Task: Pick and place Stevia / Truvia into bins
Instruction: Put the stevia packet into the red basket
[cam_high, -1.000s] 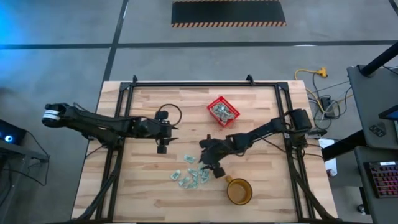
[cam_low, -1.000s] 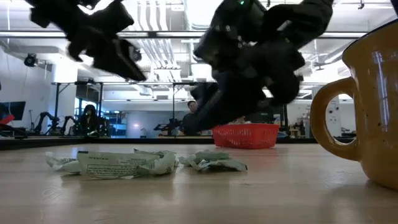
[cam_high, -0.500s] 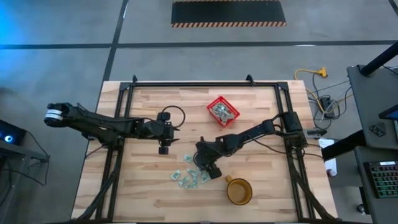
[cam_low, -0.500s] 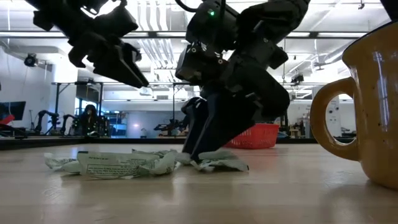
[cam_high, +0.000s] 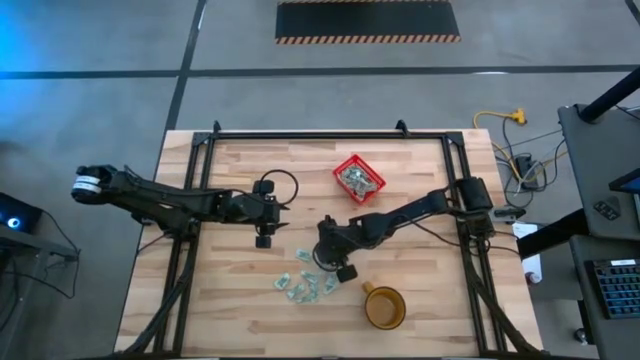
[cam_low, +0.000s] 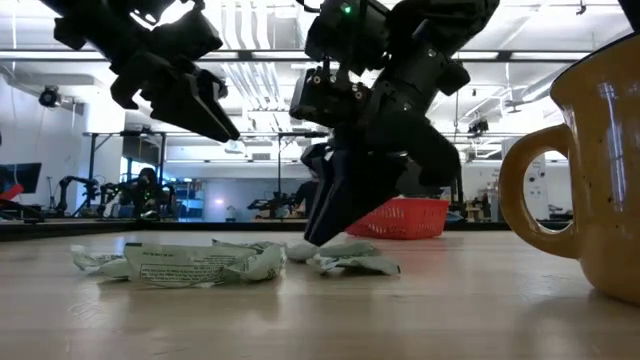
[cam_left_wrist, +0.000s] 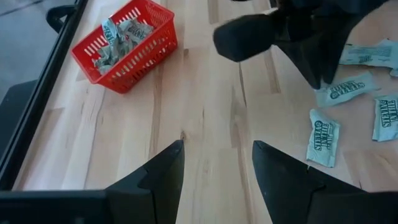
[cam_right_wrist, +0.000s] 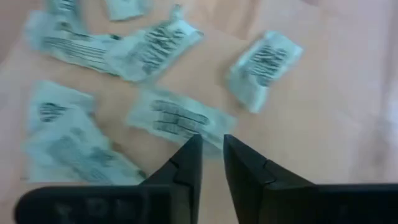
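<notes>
Here one red basket (cam_high: 359, 179) holds sachets while right claw (cam_right_wrist: 211, 152), nearly clenched, grasps nothing.

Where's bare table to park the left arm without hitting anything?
Bare wood lies on the table left of the loose sachets and along the far edge left of the red basket. It is crowded around the right end effector over the sachets, and near the amber cup.

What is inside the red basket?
The red basket holds a heap of pale green and white sachets; whatever lies beneath the top ones is covered.
</notes>
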